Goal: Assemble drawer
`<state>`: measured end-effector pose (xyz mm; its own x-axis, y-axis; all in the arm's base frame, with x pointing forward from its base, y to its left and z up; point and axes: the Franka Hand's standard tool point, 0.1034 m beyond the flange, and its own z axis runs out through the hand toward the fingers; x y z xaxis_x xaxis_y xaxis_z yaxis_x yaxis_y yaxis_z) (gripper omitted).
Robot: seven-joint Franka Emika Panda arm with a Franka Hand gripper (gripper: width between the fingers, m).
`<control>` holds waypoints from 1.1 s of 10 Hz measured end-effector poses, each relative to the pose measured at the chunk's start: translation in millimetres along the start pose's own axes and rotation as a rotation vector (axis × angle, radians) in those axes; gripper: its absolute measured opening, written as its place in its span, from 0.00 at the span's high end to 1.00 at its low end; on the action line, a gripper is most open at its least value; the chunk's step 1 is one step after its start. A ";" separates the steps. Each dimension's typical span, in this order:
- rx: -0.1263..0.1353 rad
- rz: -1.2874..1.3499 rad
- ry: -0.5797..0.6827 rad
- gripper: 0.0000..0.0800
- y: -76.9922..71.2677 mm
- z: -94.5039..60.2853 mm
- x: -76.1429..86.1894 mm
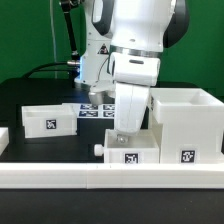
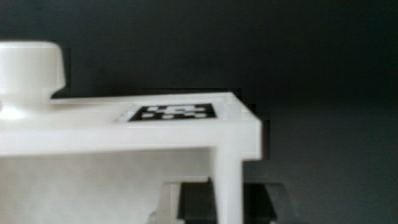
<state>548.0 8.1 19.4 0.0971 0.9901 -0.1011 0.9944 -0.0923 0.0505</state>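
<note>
The drawer's large white casing point(image 1: 186, 122) stands at the exterior view's right, with tags on its front. One small tray point(image 1: 133, 152) with a knob point(image 1: 99, 150) sits just left of the casing. A second small tray point(image 1: 48, 118) sits further left. My gripper point(image 1: 124, 137) reaches down into the tray next to the casing. In the wrist view the tray's thin white wall point(image 2: 231, 165) runs between my two dark fingers point(image 2: 196, 200), which close on it from both sides. The knob point(image 2: 29, 70) and a tag point(image 2: 178, 112) show on that tray. My gripper point(image 2: 231, 205) is shut on the wall.
The marker board point(image 1: 98, 109) lies on the black table behind the trays. A long low white rail point(image 1: 100, 178) runs along the front. Another white piece point(image 1: 3, 140) shows at the exterior view's left edge.
</note>
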 end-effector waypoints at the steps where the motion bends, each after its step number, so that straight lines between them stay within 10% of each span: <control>1: 0.000 0.001 0.000 0.95 0.0 0.1 -0.5; 4: -0.018 0.002 0.008 0.95 0.0 0.5 0.4; 11: 0.090 -0.039 -0.039 0.95 -3.1 -0.8 -7.8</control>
<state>544.1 0.8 20.8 0.0581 0.9884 -0.1403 0.9970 -0.0647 -0.0432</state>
